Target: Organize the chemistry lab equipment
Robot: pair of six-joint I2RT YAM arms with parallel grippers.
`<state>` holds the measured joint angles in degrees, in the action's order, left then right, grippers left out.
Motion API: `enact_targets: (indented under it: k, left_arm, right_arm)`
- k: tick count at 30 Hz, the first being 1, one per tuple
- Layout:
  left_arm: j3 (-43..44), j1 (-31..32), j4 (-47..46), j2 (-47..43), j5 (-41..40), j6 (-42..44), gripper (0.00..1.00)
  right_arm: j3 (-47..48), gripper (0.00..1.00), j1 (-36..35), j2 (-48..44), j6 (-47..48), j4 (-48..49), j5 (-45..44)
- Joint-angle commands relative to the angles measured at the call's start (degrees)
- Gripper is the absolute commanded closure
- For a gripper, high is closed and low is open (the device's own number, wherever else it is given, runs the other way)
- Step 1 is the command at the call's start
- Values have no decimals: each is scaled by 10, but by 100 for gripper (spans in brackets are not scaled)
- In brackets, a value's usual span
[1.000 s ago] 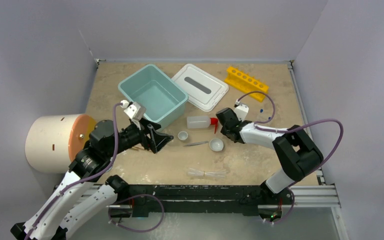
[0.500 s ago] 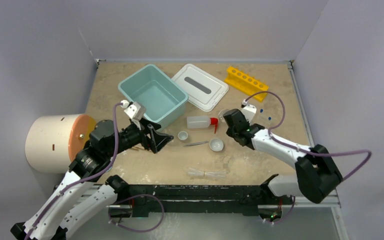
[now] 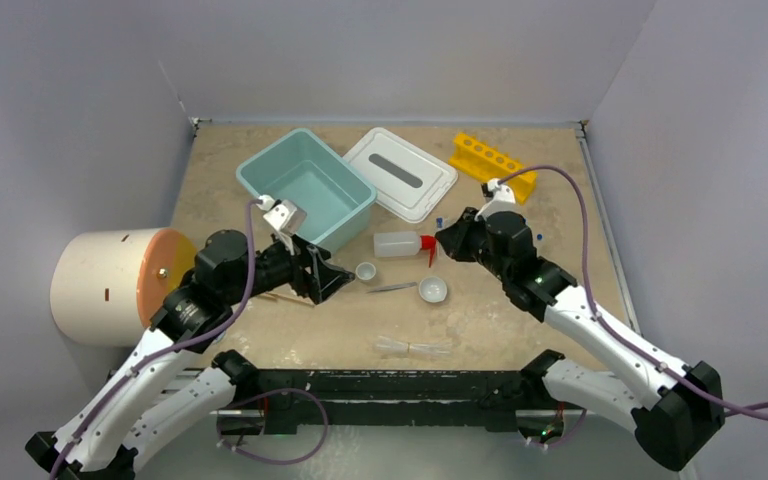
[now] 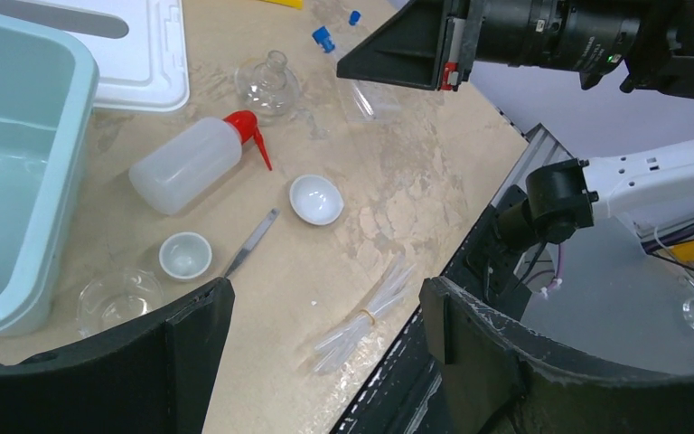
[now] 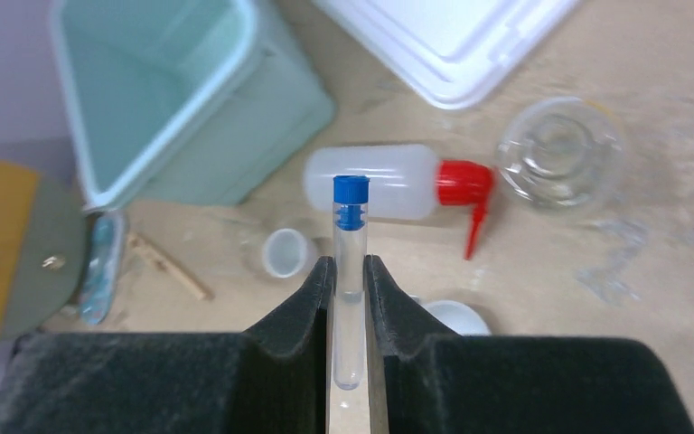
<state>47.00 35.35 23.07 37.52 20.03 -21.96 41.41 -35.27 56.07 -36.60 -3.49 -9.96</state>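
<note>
Right end effector (image 5: 350,269) | pinching 1 blue-capped tube (image 5: 351,237) | apparently off table (image 5: 669,226)

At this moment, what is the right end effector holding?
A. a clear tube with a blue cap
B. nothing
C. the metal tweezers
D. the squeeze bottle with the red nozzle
A: in the right wrist view the right end effector is closed on the clear tube, whose blue cap stands above the fingers, while the squeeze bottle lies untouched beyond it.
</note>
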Motion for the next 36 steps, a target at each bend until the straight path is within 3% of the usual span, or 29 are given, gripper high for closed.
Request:
enact_targets:
  k: [1, 9, 25, 36]
  left_arm:
    - [-4, -2, -46, 12, 32, -25, 23]
    - [-23, -3, -87, 20, 56, -82, 23]
    - [-82, -3, -295, -1, 109, -264, 25]
    - [-99, -3, -361, -16, 124, -316, 38]
  right_arm:
    - [15, 89, -5, -29, 24, 118, 140]
    - [-6, 87, -43, -30, -39, 305, 259]
    - [29, 87, -187, 52, -93, 512, 227]
    - [32, 87, -236, 93, -122, 614, 180]
